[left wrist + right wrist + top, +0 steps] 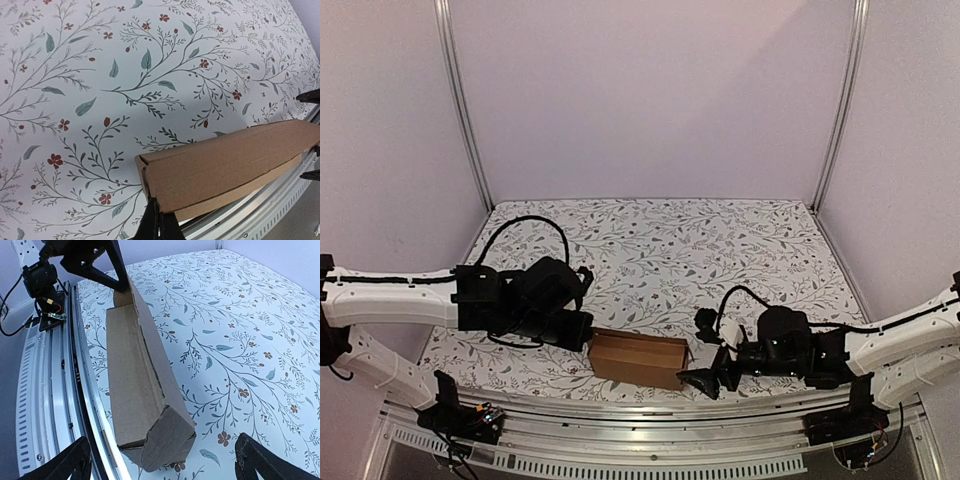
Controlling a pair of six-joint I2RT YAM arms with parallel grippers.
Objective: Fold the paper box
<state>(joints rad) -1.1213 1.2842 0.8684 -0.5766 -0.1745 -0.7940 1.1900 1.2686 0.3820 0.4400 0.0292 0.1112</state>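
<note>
Mostly, the paper box (638, 358) is sitting formed as an oblong carton at the table's (720, 250) near edge, between my grippers. My left gripper (157, 222) is pressing its fingers together, seemingly pinching a thin edge at the left end. My right gripper (161, 445) is spreading its fingers wide around the right end, touching nothing. That end's flaps are gaping slightly and are probably needing tucking.

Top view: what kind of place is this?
Probably a robot test booth: plain walls in a metal frame, two robot arms bolted to a rail, and a flowery table holding the paper box.
</note>
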